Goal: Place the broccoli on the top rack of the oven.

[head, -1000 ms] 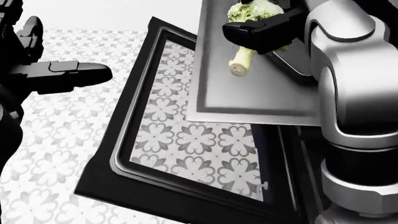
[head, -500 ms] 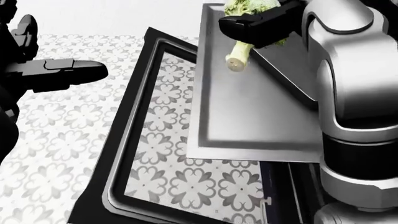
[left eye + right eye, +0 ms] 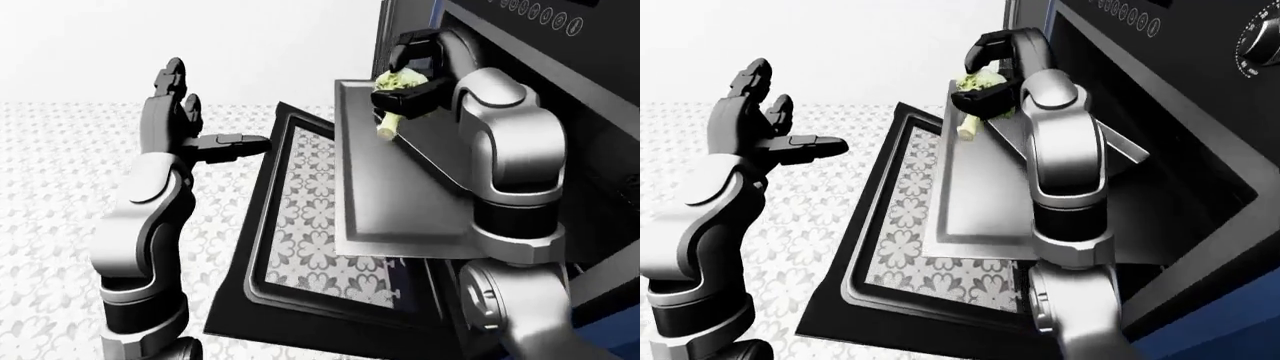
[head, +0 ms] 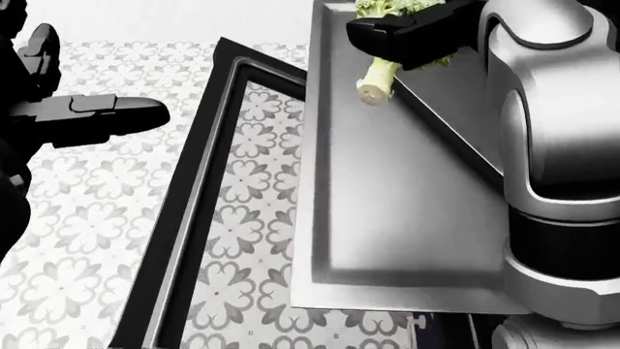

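The broccoli (image 4: 374, 78), with green florets and a pale stem pointing down, is held in my right hand (image 4: 405, 35), whose fingers are closed round it. It hangs just above the upper end of the flat grey oven rack (image 4: 387, 218), which is pulled out over the open oven door (image 4: 184, 218). The broccoli also shows in the left-eye view (image 3: 390, 120). My left hand (image 4: 92, 116) is open and empty, left of the door over the floor, with its fingers spread (image 3: 178, 97).
The dark oven body with its control panel (image 3: 1130, 15) and a knob (image 3: 1265, 34) fills the right side. The door's glass pane (image 3: 310, 225) shows the patterned floor (image 4: 87, 233) through it. A white wall lies beyond.
The whole head view has shifted, so the camera has moved closer: the rack now reaches lower in the picture. My right hand still holds the broccoli at the rack's upper end. My left hand has held still.
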